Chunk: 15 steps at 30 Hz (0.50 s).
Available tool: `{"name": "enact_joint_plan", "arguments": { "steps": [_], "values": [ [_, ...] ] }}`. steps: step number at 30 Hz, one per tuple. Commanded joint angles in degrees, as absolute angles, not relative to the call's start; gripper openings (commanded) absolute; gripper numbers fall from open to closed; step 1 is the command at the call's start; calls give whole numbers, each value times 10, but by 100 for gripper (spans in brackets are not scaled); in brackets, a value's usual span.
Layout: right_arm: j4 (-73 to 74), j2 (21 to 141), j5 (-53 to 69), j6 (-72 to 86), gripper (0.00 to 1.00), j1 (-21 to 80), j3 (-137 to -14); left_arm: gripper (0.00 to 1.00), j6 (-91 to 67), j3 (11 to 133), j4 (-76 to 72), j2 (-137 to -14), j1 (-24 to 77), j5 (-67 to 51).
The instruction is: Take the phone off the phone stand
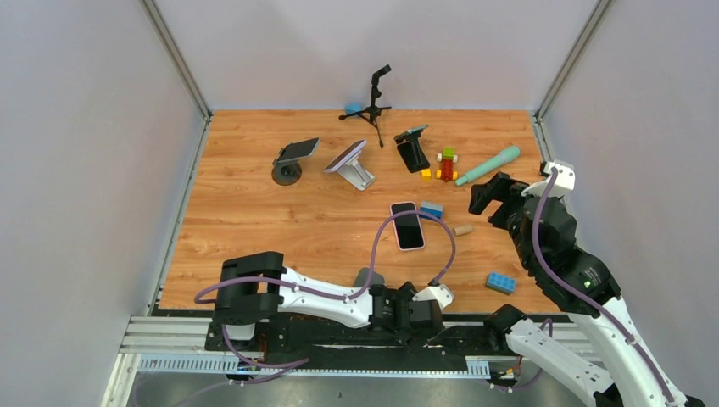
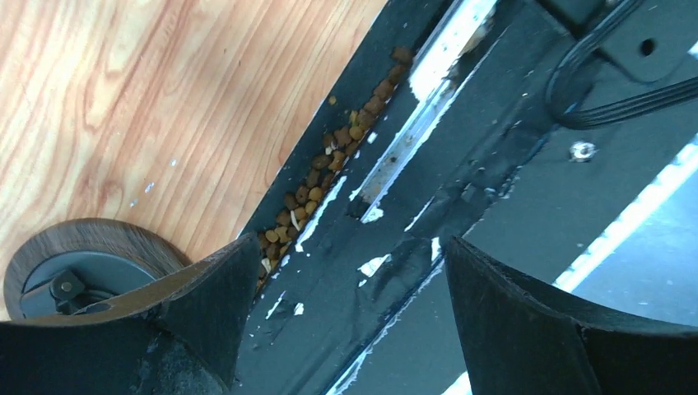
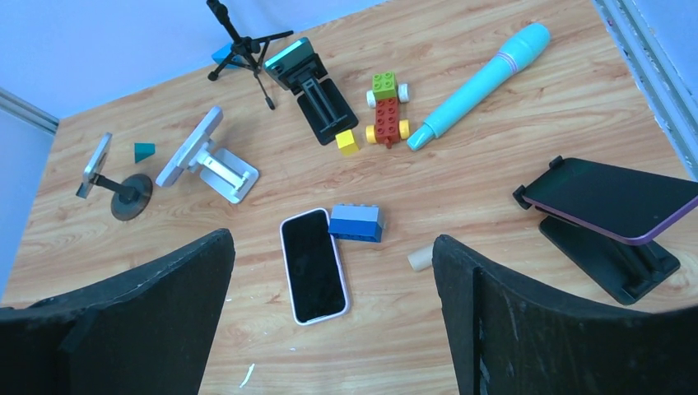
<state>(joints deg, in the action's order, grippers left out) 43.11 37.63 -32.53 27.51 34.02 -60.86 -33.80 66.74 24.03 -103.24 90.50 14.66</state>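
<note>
The propped phone [image 3: 613,196] leans tilted on a black stand [image 3: 613,257] near the bench's [image 1: 254,220] right edge (only the right wrist camera shows it). A flat phone [image 1: 407,225] lies screen-up mid-bench with a blue brick [image 1: 431,209] just beside its far corner. Bare wood lies open to its left and toward the near edge. The right fingers [image 3: 527,329] hover spread and empty above the bench. The left fingers [image 2: 510,321] are likewise released, over the black rail [image 2: 494,164] at the near edge.

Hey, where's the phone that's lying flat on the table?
In the top view, the flat phone lies mid-table, slightly right of centre, beside a blue brick.
</note>
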Motion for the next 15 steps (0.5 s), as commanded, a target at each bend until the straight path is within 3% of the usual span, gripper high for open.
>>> {"name": "enact_joint_plan", "arguments": {
  "steps": [1, 15],
  "values": [
    [451, 375, -343, 269, 91, 338, -617, 90, -356, 679, 264, -1042, 892, 156],
    [454, 381, -335, 283, 91, 338, -599, 90, -339, 573, 268, -990, 805, 184]
  ]
}}
